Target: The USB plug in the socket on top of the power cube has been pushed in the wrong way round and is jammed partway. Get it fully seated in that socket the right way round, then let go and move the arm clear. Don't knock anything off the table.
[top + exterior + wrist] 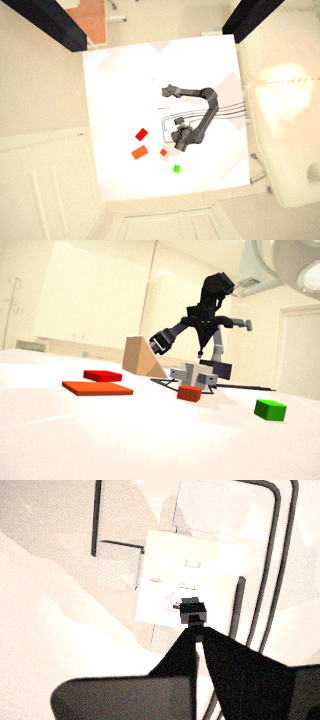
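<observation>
The dark USB plug [200,352] [193,611] is clear of the power cube, its pale metal end pointing down. My gripper [201,346] [197,634] is shut on the plug's upper end. The white power cube [202,369] [227,587] stands below, with a visible gap under the plug in the exterior view. In the wrist view the plug overlaps the cube's top, beside small slots [192,563]. Which way round the plug faces cannot be told. In the top view the arm hides the fingertips and plug.
Grey adapters [178,374] [118,565] stick out of the cube's sides. Black cables [163,129] [285,540] loop around it. A tan wedge [131,356], a small orange block [163,152] [189,393], a green block [176,168] [270,410], a red slab [141,134] and an orange slab [139,152] are nearby.
</observation>
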Robot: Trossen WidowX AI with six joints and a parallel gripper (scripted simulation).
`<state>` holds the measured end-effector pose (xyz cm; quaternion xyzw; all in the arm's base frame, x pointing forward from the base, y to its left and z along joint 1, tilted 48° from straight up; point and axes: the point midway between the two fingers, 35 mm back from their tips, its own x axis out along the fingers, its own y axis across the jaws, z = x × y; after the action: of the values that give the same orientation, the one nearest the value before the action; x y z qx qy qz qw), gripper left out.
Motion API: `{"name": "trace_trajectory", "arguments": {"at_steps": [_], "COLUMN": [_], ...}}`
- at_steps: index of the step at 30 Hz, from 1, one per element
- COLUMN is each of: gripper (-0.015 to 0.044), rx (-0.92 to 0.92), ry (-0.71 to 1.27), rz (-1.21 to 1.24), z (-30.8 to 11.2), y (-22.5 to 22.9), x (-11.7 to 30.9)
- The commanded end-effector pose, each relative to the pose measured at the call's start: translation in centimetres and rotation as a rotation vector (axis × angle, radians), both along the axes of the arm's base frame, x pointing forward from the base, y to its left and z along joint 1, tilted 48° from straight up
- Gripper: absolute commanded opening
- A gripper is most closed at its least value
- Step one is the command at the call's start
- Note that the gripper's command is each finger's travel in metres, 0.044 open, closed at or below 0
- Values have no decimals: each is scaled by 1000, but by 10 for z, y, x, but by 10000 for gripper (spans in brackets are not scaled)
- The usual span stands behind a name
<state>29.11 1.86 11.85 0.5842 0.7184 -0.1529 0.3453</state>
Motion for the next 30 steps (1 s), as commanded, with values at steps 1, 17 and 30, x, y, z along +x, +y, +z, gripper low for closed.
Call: {"name": "trace_trajectory", "arguments": {"at_steps": [1,17,30], "gripper": [0,0,0], "rx": [-10,-23,-15], "ry": [81,206,200], "rz": [-76,-191,-184], "z": [0,0,0], "y": [0,0,1], "x": [0,0,0]}}
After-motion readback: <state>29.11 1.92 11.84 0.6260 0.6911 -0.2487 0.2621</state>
